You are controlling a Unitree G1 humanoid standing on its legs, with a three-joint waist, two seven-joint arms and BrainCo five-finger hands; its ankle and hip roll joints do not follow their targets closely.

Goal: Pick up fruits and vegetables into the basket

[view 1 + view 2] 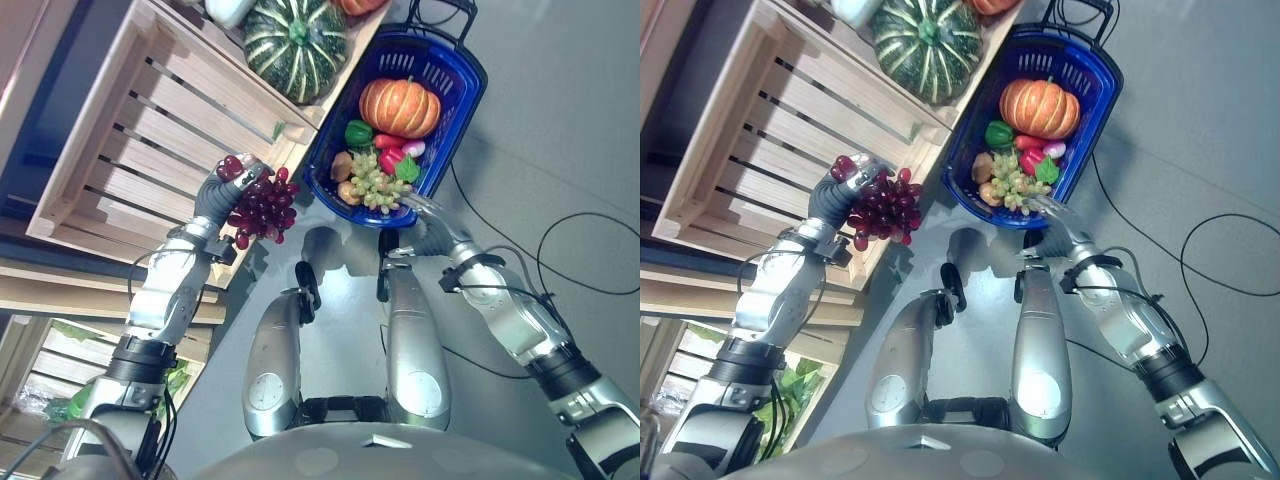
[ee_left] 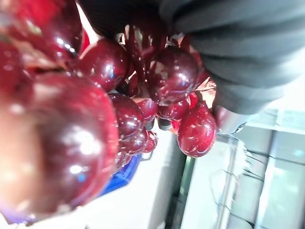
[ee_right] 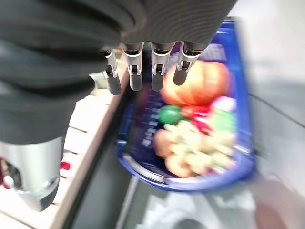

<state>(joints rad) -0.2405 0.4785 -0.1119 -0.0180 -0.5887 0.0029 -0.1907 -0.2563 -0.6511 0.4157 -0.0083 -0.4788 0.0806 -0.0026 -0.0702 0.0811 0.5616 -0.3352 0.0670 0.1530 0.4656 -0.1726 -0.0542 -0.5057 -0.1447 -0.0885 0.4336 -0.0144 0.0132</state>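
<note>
Left eye view, grapes: red grapes (image 1: pixel 262 207) hang in the left hand (image 1: pixel 222 193), whose fingers curl round the top of the bunch; held in the air beside the crate (image 1: pixel 110 140), over grey floor.
Left eye view, key relation: basket (image 1: pixel 460 75) lies to the right of the grapes and a little farther from the robot, near but apart; the left hand is the one carrying, so the bunch must likely travel rightward over the near blue rim.
Left eye view, right hand (image 1: pixel 425 216): at the basket's near rim, fingers reaching to the edge; whether they clasp it cannot be told here.
Left eye view, basket load: pumpkin (image 1: pixel 400 106), green pepper (image 1: pixel 358 132), green grapes (image 1: pixel 377 185) and other small produce already inside.
Right eye view, surroundings: striped squash (image 1: pixel 924 42) sits in the next crate, beside the basket, clear of the likely path.
Right eye view, obstacle: the right hand at the near rim is the closest thing to the route of the grapes; judged a minor risk of contact.
Left wrist view, grip: glossy red grapes crowd against the dark ribbed cover; a sliver of blue basket shows beyond.
Right wrist view, fingers (image 3: pixel 135 70): straight in a row, holding nothing, poised above the basket's contents.
</note>
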